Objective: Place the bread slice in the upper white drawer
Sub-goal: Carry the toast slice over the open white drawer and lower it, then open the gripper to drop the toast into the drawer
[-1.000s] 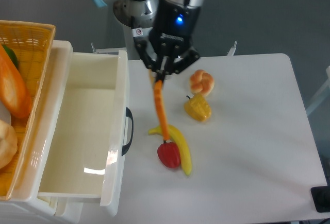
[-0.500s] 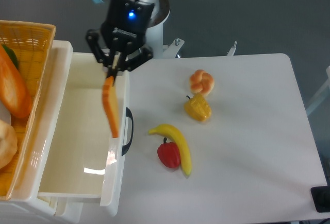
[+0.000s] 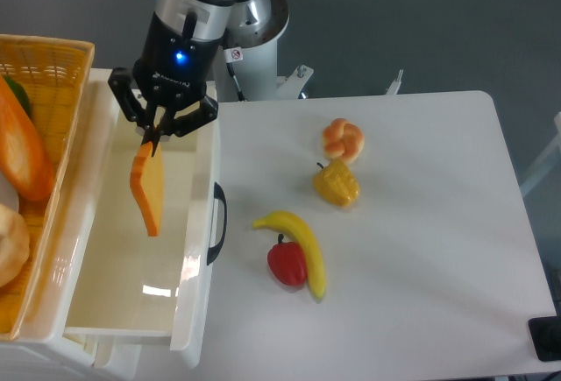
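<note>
The bread slice (image 3: pixel 147 189) hangs edge-down, pale tan face with an orange-brown crust, pinched at its top by my gripper (image 3: pixel 156 138), which is shut on it. Slice and gripper are above the open tray of the upper white drawer (image 3: pixel 96 250), over its far half. The drawer is pulled out at the left of the table, its black curved handle (image 3: pixel 218 222) facing the fruit. The slice's lower end is in the air over the drawer floor, not resting on it.
A woven yellow-orange basket (image 3: pixel 44 61) with a long orange baguette (image 3: pixel 19 149) stands left of the drawer. On the white table lie a small round bun (image 3: pixel 343 139), a yellow pepper (image 3: pixel 337 183), a banana (image 3: pixel 301 245) and a red pepper (image 3: pixel 287 264).
My gripper has carried the bread slice leftward, from above the table past the drawer's front wall to over the drawer's inside. The slice has turned, showing more of its face.
</note>
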